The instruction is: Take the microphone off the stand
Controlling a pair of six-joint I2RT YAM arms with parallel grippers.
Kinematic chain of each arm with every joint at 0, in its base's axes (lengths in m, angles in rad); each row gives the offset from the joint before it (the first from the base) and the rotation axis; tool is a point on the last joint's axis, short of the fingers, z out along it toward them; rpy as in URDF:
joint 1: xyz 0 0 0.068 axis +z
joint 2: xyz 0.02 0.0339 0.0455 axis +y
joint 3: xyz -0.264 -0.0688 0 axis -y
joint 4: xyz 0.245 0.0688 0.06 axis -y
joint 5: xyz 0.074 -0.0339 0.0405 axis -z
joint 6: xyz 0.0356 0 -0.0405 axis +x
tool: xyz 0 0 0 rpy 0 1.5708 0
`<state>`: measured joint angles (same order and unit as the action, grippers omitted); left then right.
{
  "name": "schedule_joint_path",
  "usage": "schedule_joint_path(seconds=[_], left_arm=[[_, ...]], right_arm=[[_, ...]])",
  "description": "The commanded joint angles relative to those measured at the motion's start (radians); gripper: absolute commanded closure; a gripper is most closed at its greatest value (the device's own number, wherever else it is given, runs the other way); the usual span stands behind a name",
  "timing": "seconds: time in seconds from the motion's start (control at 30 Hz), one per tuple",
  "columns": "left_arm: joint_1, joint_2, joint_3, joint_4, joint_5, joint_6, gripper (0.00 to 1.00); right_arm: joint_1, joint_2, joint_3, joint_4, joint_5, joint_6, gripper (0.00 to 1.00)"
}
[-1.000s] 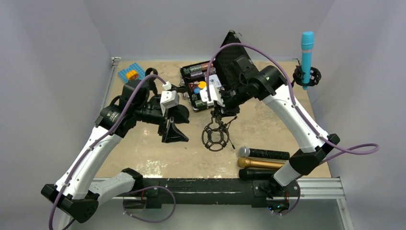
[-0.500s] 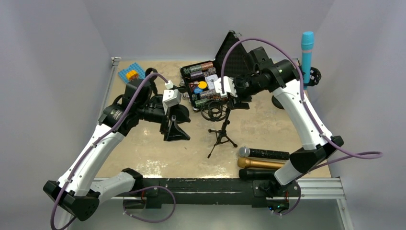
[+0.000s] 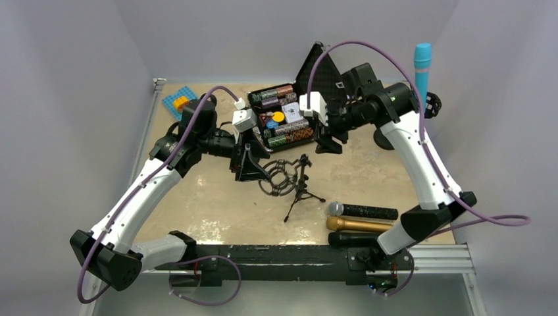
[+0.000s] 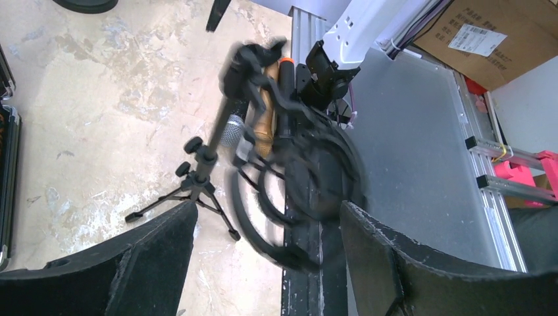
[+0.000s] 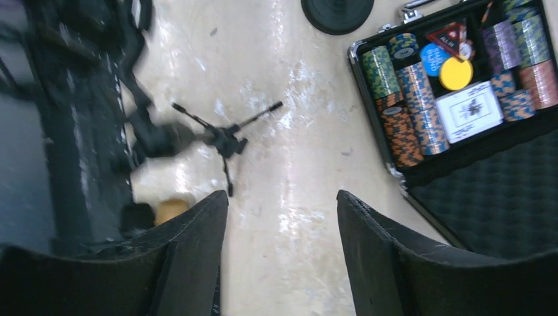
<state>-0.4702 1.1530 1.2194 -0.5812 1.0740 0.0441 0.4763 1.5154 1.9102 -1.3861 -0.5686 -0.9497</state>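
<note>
Microphones [image 3: 363, 224] lie at the near right, the empty tripod stand [image 3: 300, 189] leans mid-table beside your open, empty left gripper [image 3: 249, 167] and right gripper [image 3: 331, 143], and the blue microphone [image 3: 422, 69] stands in its holder [image 3: 425, 105] far right, so grasp its body and lift straight up.

Even, bright light; the stand [image 4: 209, 148] smears with motion blur (both wrist views).
</note>
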Motion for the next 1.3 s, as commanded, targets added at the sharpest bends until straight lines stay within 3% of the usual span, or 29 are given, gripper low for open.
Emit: schedule_joint_path(seconds=[0.0, 0.13, 0.3, 0.4, 0.53, 0.67, 0.83, 1.07, 1.27], left_arm=[[0.008, -0.012, 0.045, 0.056, 0.041, -0.035, 0.17], [0.008, -0.038, 0.029, 0.043, 0.003, -0.027, 0.17], [0.008, -0.040, 0.028, 0.049, -0.004, -0.032, 0.17], [0.008, -0.035, 0.031, 0.063, 0.000, -0.035, 0.17], [0.008, -0.027, 0.039, 0.069, 0.000, -0.063, 0.17], [0.008, -0.026, 0.049, 0.066, -0.009, -0.069, 0.17], [0.008, -0.031, 0.067, 0.039, -0.024, -0.059, 0.17], [0.008, -0.058, 0.072, -0.032, -0.066, 0.019, 0.17], [0.009, -0.090, 0.077, -0.094, -0.095, 0.073, 0.16]], right_arm=[[0.004, 0.085, 0.143, -0.070, -0.071, 0.281, 0.34], [0.010, 0.094, 0.168, -0.106, -0.006, 0.365, 0.31], [0.009, 0.029, 0.135, -0.064, 0.220, 0.421, 0.24], [0.008, 0.024, 0.198, -0.084, 0.321, 0.452, 0.23], [0.008, -0.001, 0.314, -0.124, 0.178, 0.513, 0.22], [0.024, -0.079, 0.178, -0.080, 0.098, 0.573, 0.20], [0.104, -0.095, 0.048, -0.055, 0.106, 0.618, 0.19], [0.224, -0.030, 0.068, -0.014, 0.139, 0.704, 0.20], [0.253, 0.017, 0.024, 0.017, 0.290, 0.705, 0.32]])
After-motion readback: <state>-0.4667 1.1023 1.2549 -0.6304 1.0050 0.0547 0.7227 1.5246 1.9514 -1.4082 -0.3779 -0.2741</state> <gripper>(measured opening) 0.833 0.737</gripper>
